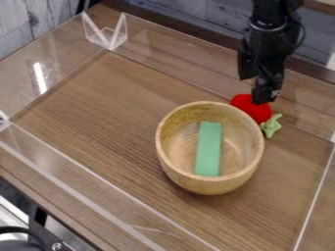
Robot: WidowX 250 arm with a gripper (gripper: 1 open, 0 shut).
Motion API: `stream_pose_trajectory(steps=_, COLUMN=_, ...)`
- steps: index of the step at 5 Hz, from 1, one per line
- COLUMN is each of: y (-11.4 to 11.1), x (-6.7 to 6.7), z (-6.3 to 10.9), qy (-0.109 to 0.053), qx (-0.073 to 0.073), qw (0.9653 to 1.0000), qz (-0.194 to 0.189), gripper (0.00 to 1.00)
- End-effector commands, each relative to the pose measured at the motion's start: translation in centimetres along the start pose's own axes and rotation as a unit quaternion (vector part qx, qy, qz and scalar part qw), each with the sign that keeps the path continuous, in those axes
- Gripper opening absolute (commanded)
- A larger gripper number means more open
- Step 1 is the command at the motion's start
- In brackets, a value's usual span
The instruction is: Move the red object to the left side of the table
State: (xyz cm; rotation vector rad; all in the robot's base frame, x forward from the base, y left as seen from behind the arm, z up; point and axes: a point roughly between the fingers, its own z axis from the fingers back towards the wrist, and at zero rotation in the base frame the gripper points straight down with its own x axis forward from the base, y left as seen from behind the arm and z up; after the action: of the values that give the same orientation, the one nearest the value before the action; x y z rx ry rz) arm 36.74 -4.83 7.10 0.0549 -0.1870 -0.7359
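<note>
The red object (250,107), a small round toy fruit with a green leafy tip, lies on the table (118,108) just right of the wooden bowl's rim. My black gripper (260,91) hangs pointing down directly above it, fingers open, nothing between them. The fingertips reach down to the fruit's top and partly cover it; contact cannot be told.
A wooden bowl (177,157) with a flat green block (210,149) in it stands beside the fruit on its left. Low clear acrylic walls (78,181) border the tabletop. A clear acrylic stand (105,32) sits at the far left corner.
</note>
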Motion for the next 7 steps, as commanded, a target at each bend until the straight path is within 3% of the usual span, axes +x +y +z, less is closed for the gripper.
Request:
stream_pose_trajectory(steps=1, y=0.4, x=0.7, z=1.8, qy=-0.031, qx=0.018, qw=0.9993, qz=-0.004, gripper=1.0)
stream_pose_trajectory(steps=4, y=0.0, x=1.4, z=3.3, qy=-0.052, qx=0.039, qw=0.9978, qz=-0.013, gripper=1.0)
stream_pose_trajectory(steps=6, y=-0.4, x=1.7, z=2.9, qy=-0.062, qx=0.035, qw=0.9971, qz=-0.028, gripper=1.0)
stream_pose_trajectory(steps=7, y=-0.7, x=1.3, z=1.5, qy=-0.055, qx=0.02, qw=0.998, qz=-0.026, gripper=1.0)
